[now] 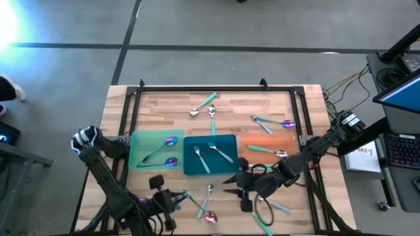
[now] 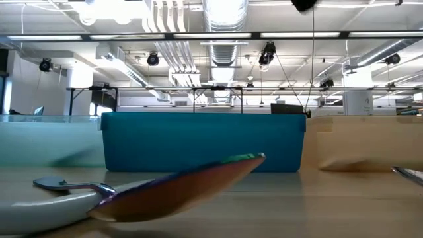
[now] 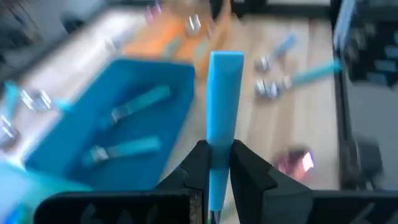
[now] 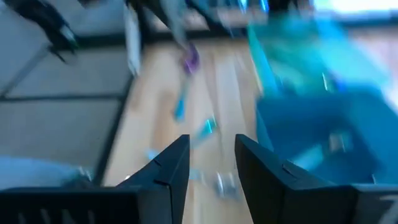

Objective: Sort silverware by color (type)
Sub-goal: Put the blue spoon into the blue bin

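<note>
My left gripper (image 1: 176,196) is near the table's near edge, left of centre, shut on a teal-handled spoon (image 3: 224,93). My right gripper (image 1: 231,185) is open and empty just near of the teal tray (image 1: 210,169); its fingers (image 4: 174,168) stand apart. The teal tray holds two teal-handled spoons (image 1: 211,155). The green tray (image 1: 139,141) holds two purple spoons (image 1: 164,152). The orange tray (image 1: 262,139) holds a silver spoon (image 1: 275,153). A silver spoon (image 1: 208,193) and a purple spoon (image 1: 210,215) lie loose on the wood near my left gripper. My left gripper pinches the spoon's teal handle (image 3: 219,163) between its two fingers (image 3: 196,168). The handle lies along the fingers, its flat free end (image 3: 225,59) sticking out past the fingertips toward the trays. The bowl end is hidden behind the gripper.
More spoons lie loose at the far side (image 1: 205,105) and far right (image 1: 272,121), and teal-handled ones near the right arm (image 1: 281,206). A black frame (image 1: 216,87) runs round the table. In the low view, a purple spoon bowl (image 2: 178,192) lies before the teal tray's wall (image 2: 205,142).
</note>
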